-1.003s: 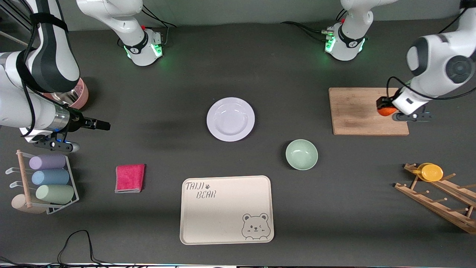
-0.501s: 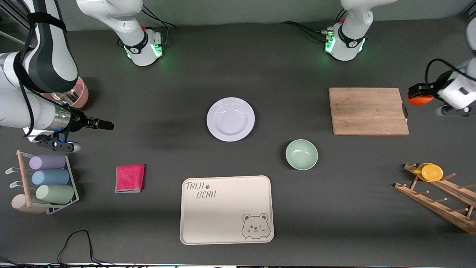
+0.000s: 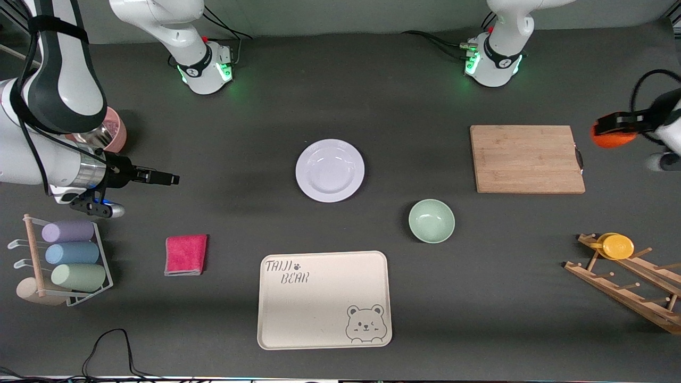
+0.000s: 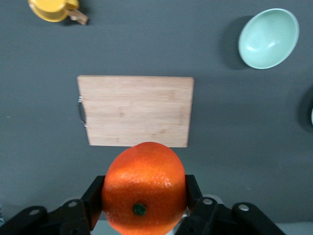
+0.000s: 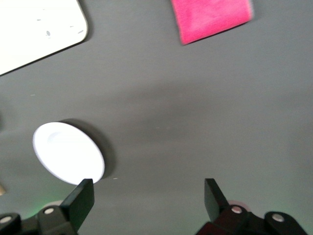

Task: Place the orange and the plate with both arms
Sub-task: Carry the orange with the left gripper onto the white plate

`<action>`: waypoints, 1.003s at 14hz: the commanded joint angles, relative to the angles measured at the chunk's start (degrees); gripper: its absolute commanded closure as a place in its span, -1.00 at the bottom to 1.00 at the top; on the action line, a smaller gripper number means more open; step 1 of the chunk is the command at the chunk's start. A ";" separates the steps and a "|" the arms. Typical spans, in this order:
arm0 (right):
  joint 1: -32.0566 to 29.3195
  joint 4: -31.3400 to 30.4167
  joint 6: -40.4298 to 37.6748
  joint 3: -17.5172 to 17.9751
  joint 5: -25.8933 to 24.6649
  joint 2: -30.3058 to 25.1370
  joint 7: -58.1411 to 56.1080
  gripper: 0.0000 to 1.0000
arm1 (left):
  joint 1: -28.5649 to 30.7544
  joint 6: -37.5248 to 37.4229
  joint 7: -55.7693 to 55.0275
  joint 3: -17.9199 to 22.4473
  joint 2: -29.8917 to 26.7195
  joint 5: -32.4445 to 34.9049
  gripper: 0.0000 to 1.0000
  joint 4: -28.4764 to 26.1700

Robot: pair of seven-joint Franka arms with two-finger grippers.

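Front view: left end effector (image 3: pixel 612 129), clamped on the orange (image 3: pixel 606 139), hangs over bare surface (image 3: pixel 404 96) just off the cutting board (image 3: pixel 526 158). The plate (image 3: pixel 330 170) sits mid-surface, closer to the empty, wide-open right end effector (image 3: pixel 165 178).

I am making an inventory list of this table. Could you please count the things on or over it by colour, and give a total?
Orange: 1, the orange held in the left gripper
White: 2, the plate and the rack with the rolls
Green: 2, the bowl and a roll
Pink: 2, the cloth and a bowl
Beige: 2, the bear tray and a roll
Wood: 2, the cutting board and a rack
Yellow: 1, the cup
Purple: 1, a roll
Blue: 1, a roll
Total: at least 14
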 commanded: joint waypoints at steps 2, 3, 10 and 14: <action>0.46 -0.49 1.62 -0.05 2.56 1.20 -1.19 -1.00 | -15.53 0.97 -22.81 0.57 3.30 -5.99 1.00 2.48; 0.46 -0.49 1.62 -0.05 2.56 1.56 -1.19 -1.00 | -19.31 4.21 -28.87 0.57 4.53 -7.49 1.00 2.48; 1.25 -0.40 1.79 -0.05 2.21 2.08 -1.28 -1.00 | -44.20 31.38 -60.53 0.66 17.00 -6.81 1.00 2.57; 1.43 -0.05 3.64 0.13 2.56 2.61 -1.28 -1.00 | -51.67 38.86 -67.95 0.66 24.65 -0.39 1.00 2.57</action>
